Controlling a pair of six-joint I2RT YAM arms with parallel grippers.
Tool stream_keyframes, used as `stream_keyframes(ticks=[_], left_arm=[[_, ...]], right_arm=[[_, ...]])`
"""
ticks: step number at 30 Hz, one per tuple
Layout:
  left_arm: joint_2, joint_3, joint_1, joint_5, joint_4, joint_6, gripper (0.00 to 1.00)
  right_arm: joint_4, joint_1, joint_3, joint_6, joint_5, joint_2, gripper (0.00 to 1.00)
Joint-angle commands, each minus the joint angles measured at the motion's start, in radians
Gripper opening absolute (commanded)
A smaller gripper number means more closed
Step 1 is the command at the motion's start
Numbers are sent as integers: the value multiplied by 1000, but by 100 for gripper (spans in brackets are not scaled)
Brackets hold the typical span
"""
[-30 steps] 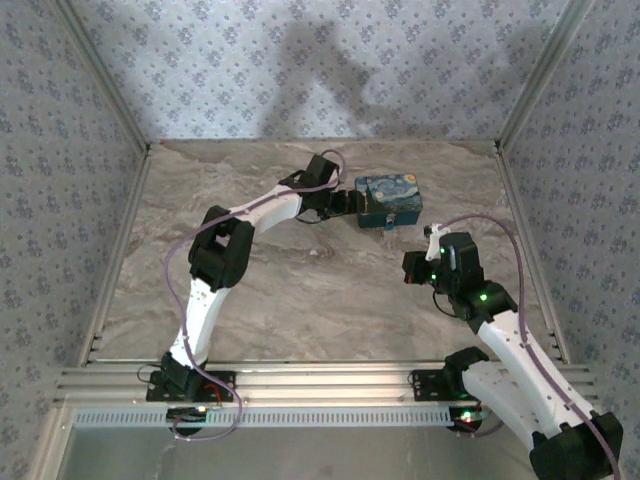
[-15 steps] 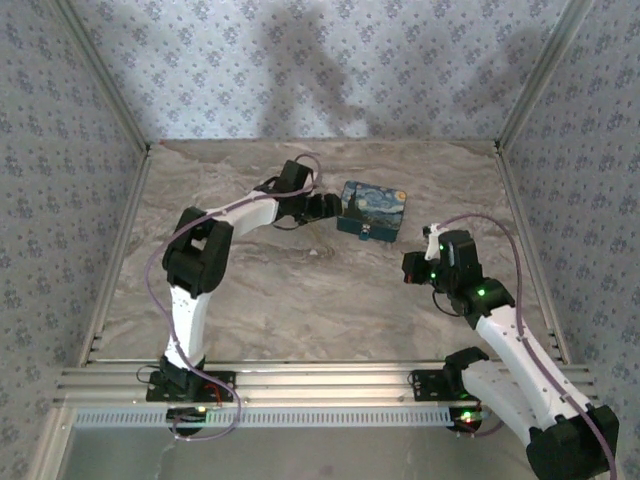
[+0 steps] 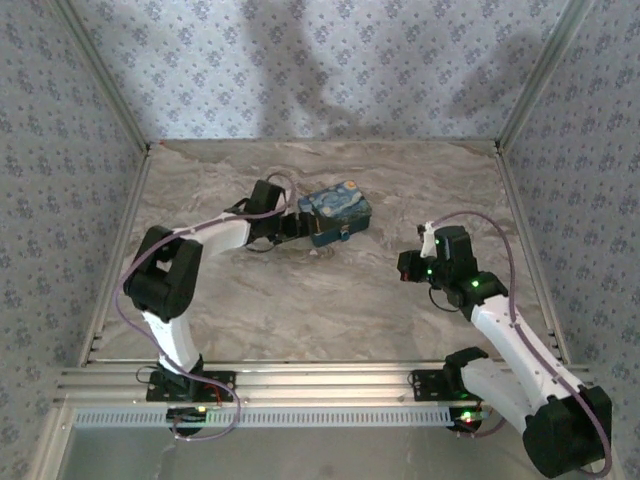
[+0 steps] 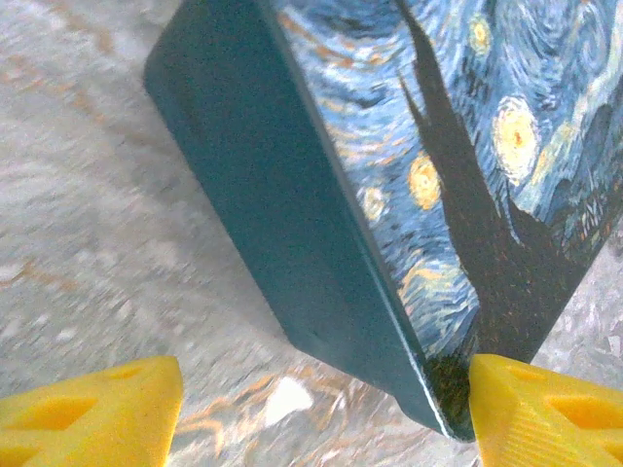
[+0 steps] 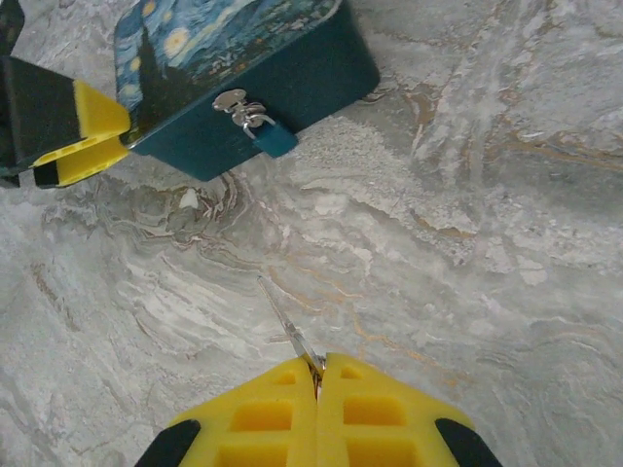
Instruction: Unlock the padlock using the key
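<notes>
The right end effector [image 5: 316, 375] is fully closed, pinching the key [image 5: 284, 326] by its head so that only a thin blade pokes out ahead of the pads, aimed up and to the left over bare stone. The padlock [image 5: 274, 137], small and bluish, hangs from a silvery hasp [image 5: 234, 102] on the long side wall of the painted box [image 5: 311, 78], well apart from the key tip and turned at a slant to it. From here I cannot see where the keyhole lies, so the likeliest failure is a blade that arrives at the wrong angle and skids off the lock body. A pinch that slim may also let the key swivel or slip once it meets resistance. The lock dangles loose, so it could swing aside instead of accepting the blade. The left end effector [image 4: 326, 389] is spread wide about one corner of the box, one pad touching it and the other apart from it. That is a brace, not a clamp, and a firm push from the key might slide or turn the box across the smooth worktop [image 5: 467, 253].
</notes>
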Motion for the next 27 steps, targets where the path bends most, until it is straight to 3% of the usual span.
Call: stream_keyframes(ticks=[1,8,15,22,27], left_arm=[[-41,-86,24,-73,-85,35,75],[-144,-147,83,-109,-115,58,76],[-221,-25,76,-211,-259,148,77],[-145,227,-84,-303,-372,250,77],[4,406,-170,-281,-393,281,76]], right_arm=[[43,-4,33,3,-49,38,0],[58,2,49,1,-54,82,0],[35,7,51,-1,-24,67,0],[0,10,54,2,43,8,0],[-35,11,66,-2,67,-22,0]])
